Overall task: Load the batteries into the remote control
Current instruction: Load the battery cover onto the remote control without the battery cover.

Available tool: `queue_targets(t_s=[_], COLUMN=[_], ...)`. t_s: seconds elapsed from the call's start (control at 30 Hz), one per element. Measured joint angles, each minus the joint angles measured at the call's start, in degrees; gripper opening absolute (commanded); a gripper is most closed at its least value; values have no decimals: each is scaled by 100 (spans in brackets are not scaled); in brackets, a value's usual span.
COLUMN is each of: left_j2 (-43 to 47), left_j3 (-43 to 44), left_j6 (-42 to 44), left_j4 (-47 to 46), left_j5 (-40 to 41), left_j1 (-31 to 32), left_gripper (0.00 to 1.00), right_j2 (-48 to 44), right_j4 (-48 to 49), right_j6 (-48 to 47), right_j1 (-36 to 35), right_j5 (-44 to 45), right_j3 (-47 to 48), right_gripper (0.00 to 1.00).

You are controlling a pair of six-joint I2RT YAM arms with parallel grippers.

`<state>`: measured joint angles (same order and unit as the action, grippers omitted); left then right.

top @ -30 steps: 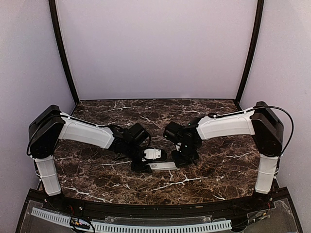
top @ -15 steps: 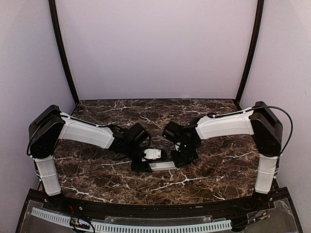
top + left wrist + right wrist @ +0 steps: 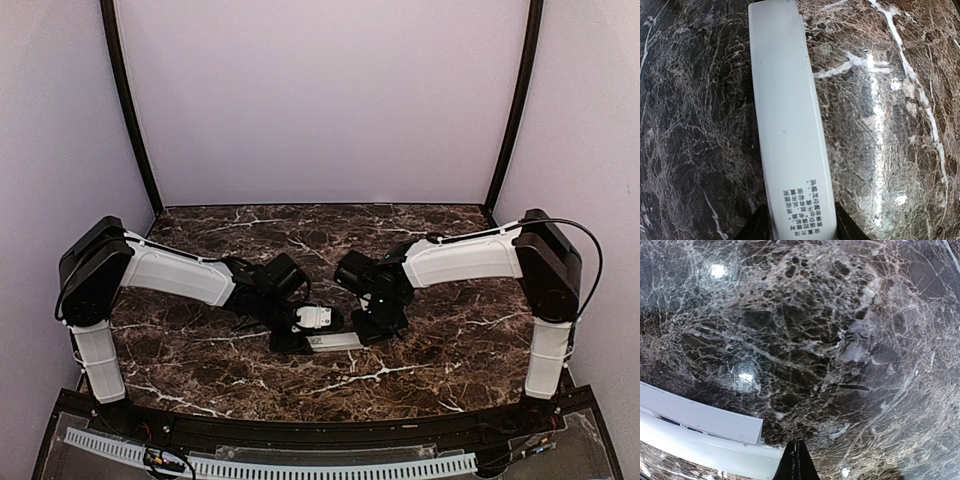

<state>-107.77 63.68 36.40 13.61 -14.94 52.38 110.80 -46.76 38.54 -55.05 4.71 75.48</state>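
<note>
Remote control (image 3: pixel 715 452) cut off at edge

Dark marble table (image 3: pixel 200 350) (white-veined), lilac walls (image 3: pixel 320 100)

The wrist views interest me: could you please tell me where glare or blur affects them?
Left wrist: a bright glare streak lies on the table to the right of the remote, whose far end looks washed out while the print at its near end is fairly sharp. Right wrist: two round light spots glare on the table, and the picture looks softer toward its right edge.
</note>
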Motion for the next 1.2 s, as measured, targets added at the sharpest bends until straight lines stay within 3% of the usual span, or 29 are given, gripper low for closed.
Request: queue_targets(t_s=[0.1, 0.17, 0.53, 0.83, 1.2], left_j2=[2, 4, 13, 87, 87], left_j3=[0, 0, 0, 0, -2], left_j6=[2, 2, -4, -2, 11], left_j4=[-7, -11, -13, -7, 22], left_j5=[0, 11, 44, 31, -103], left_j1=[0, 0, -15, -44, -90], left_gripper=[53, 54, 38, 35, 51], right_j2=[0, 0, 0, 0, 0], right_j4=[2, 4, 11, 11, 37], right_j6=[-4, -4, 2, 0, 0], right_j1=[0, 0, 0, 0, 0], right_j5=[-2, -4, -48, -50, -50], right_j3=[0, 0, 0, 0, 0], right_gripper=[0, 0, 0, 0, 0])
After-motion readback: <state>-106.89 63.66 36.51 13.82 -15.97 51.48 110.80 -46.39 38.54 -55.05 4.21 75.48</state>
